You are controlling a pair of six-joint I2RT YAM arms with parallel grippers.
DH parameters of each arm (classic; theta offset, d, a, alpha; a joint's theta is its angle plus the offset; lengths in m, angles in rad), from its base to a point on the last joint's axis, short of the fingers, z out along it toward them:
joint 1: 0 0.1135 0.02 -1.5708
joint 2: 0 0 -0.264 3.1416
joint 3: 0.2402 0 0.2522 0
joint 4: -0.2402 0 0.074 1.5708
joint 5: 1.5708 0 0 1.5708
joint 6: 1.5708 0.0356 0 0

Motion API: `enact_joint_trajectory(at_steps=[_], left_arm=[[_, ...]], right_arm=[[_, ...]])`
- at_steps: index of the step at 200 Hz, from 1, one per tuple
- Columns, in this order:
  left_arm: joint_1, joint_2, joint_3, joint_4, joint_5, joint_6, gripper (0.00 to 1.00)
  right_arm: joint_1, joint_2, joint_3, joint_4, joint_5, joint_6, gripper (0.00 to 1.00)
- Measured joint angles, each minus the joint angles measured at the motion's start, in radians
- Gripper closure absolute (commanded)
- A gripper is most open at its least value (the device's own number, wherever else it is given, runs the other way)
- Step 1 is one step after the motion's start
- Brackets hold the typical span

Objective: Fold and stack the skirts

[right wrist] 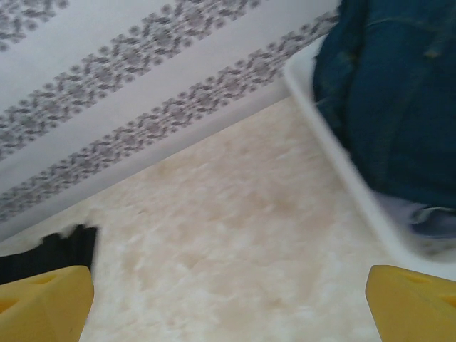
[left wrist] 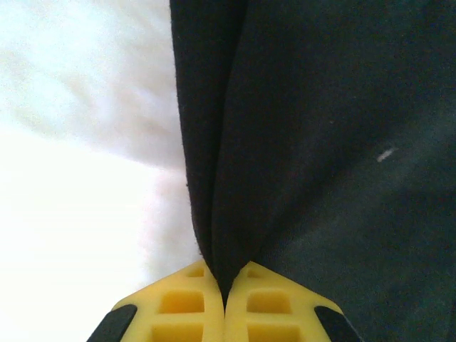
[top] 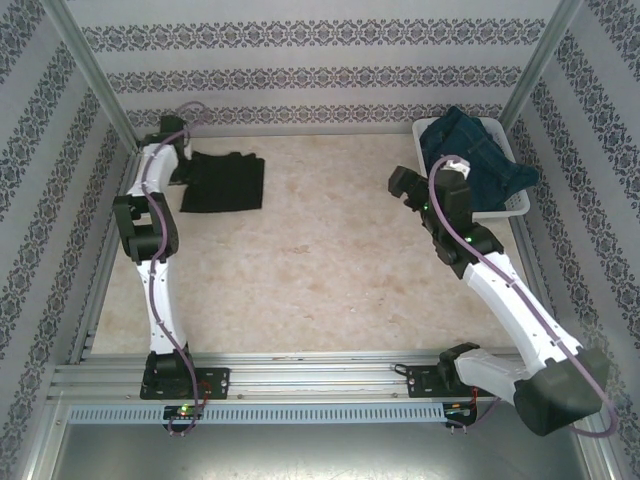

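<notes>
At far-left edge, left gripper (left wrist: pixel 225 303) pinches black skirt (left wrist: pixel 320 142).

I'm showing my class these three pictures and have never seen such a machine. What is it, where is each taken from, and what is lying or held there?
These are two white robot arms bolted to a beige table. One picture looks down from above; the other two come from cameras on the wrists. The left gripper is shut on a fold of the black cloth skirt. The right gripper is open, empty, near the white plastic basket holding dark blue denim skirts.
</notes>
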State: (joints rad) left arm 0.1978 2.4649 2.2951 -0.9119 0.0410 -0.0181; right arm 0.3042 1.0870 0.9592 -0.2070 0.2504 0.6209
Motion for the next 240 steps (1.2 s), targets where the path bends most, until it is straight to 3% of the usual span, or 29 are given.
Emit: enact_joint_trajectory(at_steps=[39, 107, 112, 117, 120, 126, 129, 169, 202, 240], left_arm=[[0.072, 0.147, 0.275, -0.055, 0.01, 0.127, 1.0], [0.1, 0.177, 0.296, -0.054, 0.09, 0.307, 0.99], [0.1, 0.177, 0.296, -0.054, 0.094, 0.316, 0.76], [0.1, 0.177, 0.297, -0.054, 0.098, 0.327, 0.41], [0.1, 0.177, 0.297, -0.054, 0.098, 0.335, 0.26], [0.1, 0.177, 0.298, -0.055, 0.099, 0.341, 0.05], [0.1, 0.177, 0.298, -0.055, 0.099, 0.341, 0.01], [0.105, 0.156, 0.299, -0.054, 0.076, 0.294, 0.0], [0.082, 0.034, 0.288, -0.047, 0.038, 0.092, 0.0], [0.002, -0.096, 0.213, 0.068, 0.2, -0.19, 0.0]], right_arm=[[-0.03, -0.033, -0.027, -0.05, 0.023, -0.018, 0.02], [-0.041, -0.045, -0.027, -0.103, 0.049, -0.018, 0.02], [-0.041, -0.047, -0.027, -0.105, 0.051, -0.018, 0.02], [-0.041, -0.047, -0.027, -0.107, 0.053, -0.018, 0.02], [-0.041, -0.048, -0.027, -0.108, 0.053, -0.018, 0.02], [-0.041, -0.049, -0.027, -0.109, 0.057, -0.018, 0.02], [-0.041, -0.05, -0.027, -0.109, 0.057, -0.018, 0.02], [-0.041, -0.044, -0.025, -0.111, 0.068, -0.008, 0.02], [-0.041, -0.013, -0.023, -0.098, 0.067, 0.02, 0.02], [-0.041, 0.014, -0.023, -0.076, 0.055, 0.039, 0.02]])
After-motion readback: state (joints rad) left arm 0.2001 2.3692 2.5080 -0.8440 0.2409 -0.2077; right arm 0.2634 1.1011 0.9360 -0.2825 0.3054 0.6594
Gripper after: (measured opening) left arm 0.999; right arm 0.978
